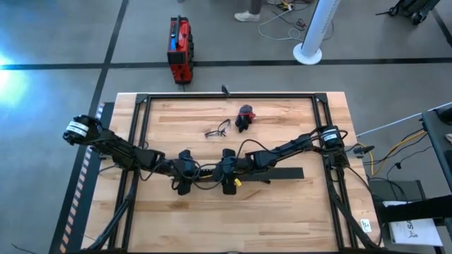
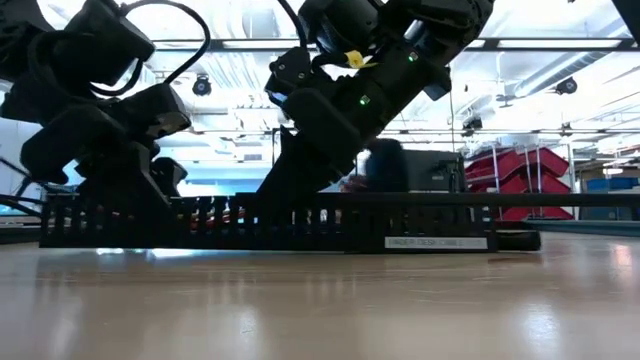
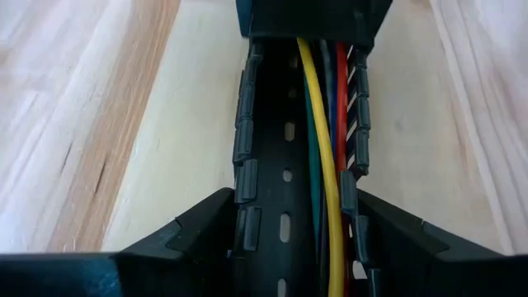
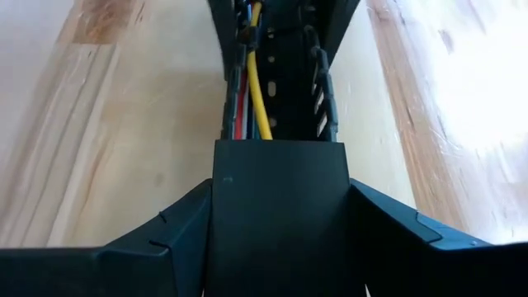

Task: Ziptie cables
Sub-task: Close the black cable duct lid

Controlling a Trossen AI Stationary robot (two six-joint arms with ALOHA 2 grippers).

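Observation:
A long black comb-slotted duct lies across the middle of the table. The cables, yellow, green, blue, red and a striped one, run along inside it and also show in the right wrist view. A flat black cover lies on the duct's right part and reaches toward the table's right. My left gripper is part open around the open duct. Just to its right, my right gripper is closed around the covered part. Both slant down, facing each other along the duct. The ziptie is out of view. My left gripper has the duct's two slotted side walls between its two fingers, one finger outside each wall. It comes slanting down from the table's left, fingers along the duct. The duct rests on the table. My right gripper has the cover's two long edges between its fingers, close to the cover's left end. It comes slanting down from the table's right, fingers along the duct. Cover and duct rest on the table.
A pair of dark-framed glasses and a red-and-black lump lie behind the duct toward the far edge. A black metal frame borders the table. Bare wood lies between the duct and the near edge.

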